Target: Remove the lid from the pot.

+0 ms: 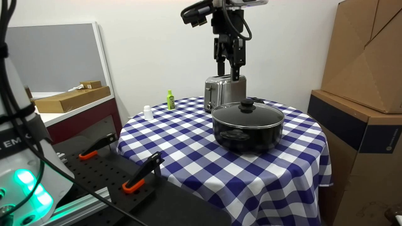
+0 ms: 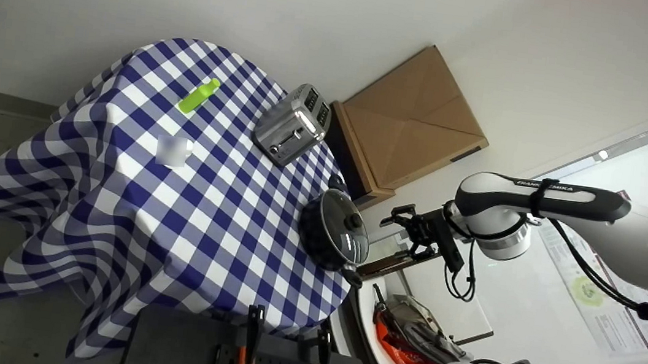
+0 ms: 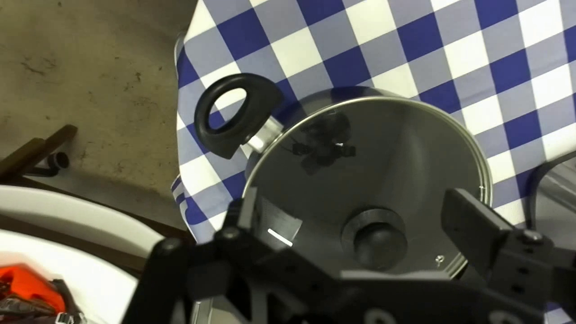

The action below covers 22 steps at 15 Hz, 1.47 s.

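Observation:
The black pot [image 1: 248, 141] stands upright on the checked tablecloth, also in an exterior view [image 2: 312, 239]. The see-through glass lid [image 1: 230, 116] with a metal rim sits on it, also in an exterior view [image 2: 337, 217]. Its black knob [image 1: 247, 105] is at the centre. My gripper [image 1: 228, 71] is open and empty, pointing down above the pot's height. It is apart from the lid. In the wrist view the lid [image 3: 382, 157] lies below my gripper [image 3: 355, 210], with the knob [image 3: 380, 245] seen between the spread fingers. One pot handle [image 3: 240, 110] shows.
A steel toaster [image 1: 226, 91] stands behind the pot. A green bottle [image 1: 170, 100] and a white bottle [image 1: 148, 113] stand on the table's far side. Cardboard boxes [image 1: 355, 141] flank the table. Two black-orange clamps [image 1: 143, 172] sit at the robot's base.

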Motion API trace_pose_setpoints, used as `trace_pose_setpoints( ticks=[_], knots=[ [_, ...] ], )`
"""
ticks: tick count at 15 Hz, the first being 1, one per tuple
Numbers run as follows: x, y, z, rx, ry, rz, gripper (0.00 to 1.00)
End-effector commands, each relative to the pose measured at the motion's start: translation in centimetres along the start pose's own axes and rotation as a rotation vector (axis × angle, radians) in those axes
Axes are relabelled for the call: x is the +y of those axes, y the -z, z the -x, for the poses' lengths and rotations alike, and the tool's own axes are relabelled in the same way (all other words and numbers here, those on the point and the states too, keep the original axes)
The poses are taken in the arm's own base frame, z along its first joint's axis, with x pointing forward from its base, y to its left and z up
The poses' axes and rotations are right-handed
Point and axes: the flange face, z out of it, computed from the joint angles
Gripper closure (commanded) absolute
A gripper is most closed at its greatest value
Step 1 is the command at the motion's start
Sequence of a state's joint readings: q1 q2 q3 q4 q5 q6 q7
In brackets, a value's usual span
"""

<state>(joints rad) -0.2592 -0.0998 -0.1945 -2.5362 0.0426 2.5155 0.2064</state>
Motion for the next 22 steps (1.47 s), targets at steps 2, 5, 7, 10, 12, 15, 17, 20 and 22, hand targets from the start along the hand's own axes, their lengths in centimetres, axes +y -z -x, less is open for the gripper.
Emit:
trace_pose_setpoints(
  ticks=[2, 5, 7, 10, 12, 15, 17, 20, 22],
  knots=[
    [-1.3, -1.6, -3.4, 0.040, -0.020, 0.041, 0.00],
    [-2.8, -2.4, -5.2, 0.074, -0.019, 0.055, 0.00],
    [-3.6, -2.9, -6.4, 0.093, -0.016, 0.069, 0.00],
    [-5.4, -4.1, -7.4, 0.083, 0.003, 0.069, 0.00],
    [-6.4, -5.4, -7.9, 0.073, 0.020, 0.076, 0.00],
    [-7.5, -7.5, -8.5, 0.054, 0.041, 0.093, 0.00],
    [-7.8, -8.8, -9.1, 0.046, 0.044, 0.105, 0.00],
    [-8.1, -10.5, -9.7, 0.035, 0.048, 0.122, 0.00],
    [-8.4, -11.3, -10.0, 0.030, 0.053, 0.131, 0.25]
  ],
)
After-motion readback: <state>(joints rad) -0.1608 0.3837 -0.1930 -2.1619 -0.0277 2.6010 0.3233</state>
